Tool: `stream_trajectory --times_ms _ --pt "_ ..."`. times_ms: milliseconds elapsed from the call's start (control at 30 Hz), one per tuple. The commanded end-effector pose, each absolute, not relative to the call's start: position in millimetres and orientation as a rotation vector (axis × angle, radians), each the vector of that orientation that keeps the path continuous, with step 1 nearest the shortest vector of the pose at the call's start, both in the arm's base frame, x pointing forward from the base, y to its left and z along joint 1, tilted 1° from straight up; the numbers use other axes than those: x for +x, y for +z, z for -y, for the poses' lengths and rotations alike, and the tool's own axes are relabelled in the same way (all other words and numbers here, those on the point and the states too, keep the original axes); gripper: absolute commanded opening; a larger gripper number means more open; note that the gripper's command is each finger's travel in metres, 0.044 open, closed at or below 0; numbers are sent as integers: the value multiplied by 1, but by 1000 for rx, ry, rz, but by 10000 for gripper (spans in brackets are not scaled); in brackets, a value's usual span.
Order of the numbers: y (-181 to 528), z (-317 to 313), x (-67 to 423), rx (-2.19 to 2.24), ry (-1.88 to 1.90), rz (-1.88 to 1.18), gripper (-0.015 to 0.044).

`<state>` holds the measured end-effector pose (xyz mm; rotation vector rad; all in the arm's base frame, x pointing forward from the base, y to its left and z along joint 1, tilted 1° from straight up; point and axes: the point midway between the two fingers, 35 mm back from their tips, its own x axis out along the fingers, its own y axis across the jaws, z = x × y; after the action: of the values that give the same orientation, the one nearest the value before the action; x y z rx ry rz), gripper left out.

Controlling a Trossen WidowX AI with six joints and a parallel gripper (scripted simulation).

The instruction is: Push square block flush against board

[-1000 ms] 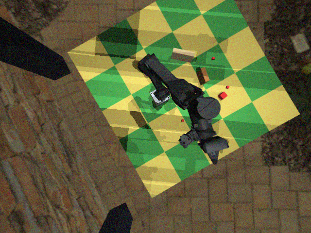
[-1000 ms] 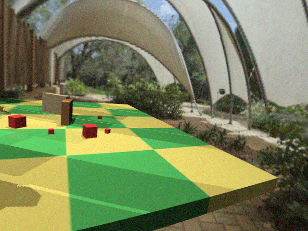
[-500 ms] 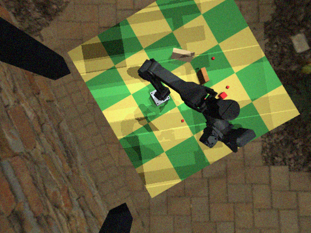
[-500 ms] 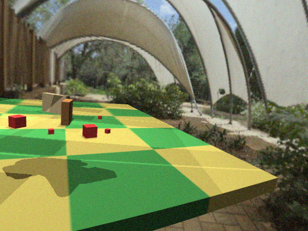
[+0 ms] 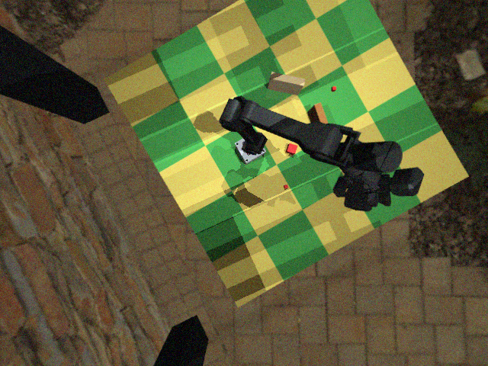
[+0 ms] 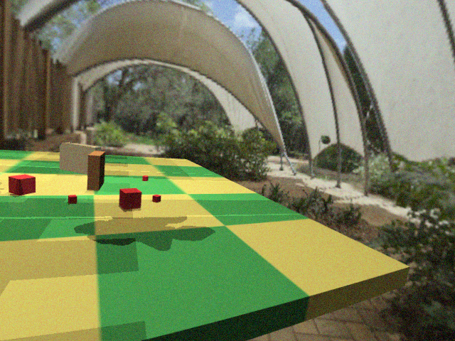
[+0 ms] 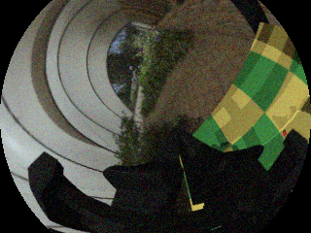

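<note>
The tan board (image 5: 286, 82) (image 6: 74, 157) lies on its long side at the far part of the green and yellow checkered table (image 5: 189, 59) (image 6: 312, 253). The brown block (image 5: 317, 113) (image 6: 96, 170) stands upright a short way from it, not touching it. My arm reaches from its base (image 5: 248, 152) out over the table. My gripper (image 5: 356, 194) (image 7: 175, 131) is shut on nothing and hangs high over the table's right part, well apart from the block and the board. The arm itself is out of the exterior view; only its shadow shows there.
Several red cubes lie on the table: a larger one (image 5: 292, 148) (image 6: 130, 198) near the arm, another larger one (image 6: 22, 184) at the left, and small ones (image 5: 333, 88) (image 5: 286, 186) (image 6: 156, 198). Brick paving surrounds the table. The table's edge (image 6: 352, 290) drops off at the right.
</note>
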<state>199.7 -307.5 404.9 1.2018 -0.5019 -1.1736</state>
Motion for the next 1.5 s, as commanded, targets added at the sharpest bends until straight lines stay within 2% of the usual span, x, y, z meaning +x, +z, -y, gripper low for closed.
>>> stream_trajectory --times_ms 0,667,1467 --pt "390 298 228 1163 -1143 355 0" --pt "323 221 334 931 -922 -219 0" --pt "238 77 406 521 -501 -786 0"
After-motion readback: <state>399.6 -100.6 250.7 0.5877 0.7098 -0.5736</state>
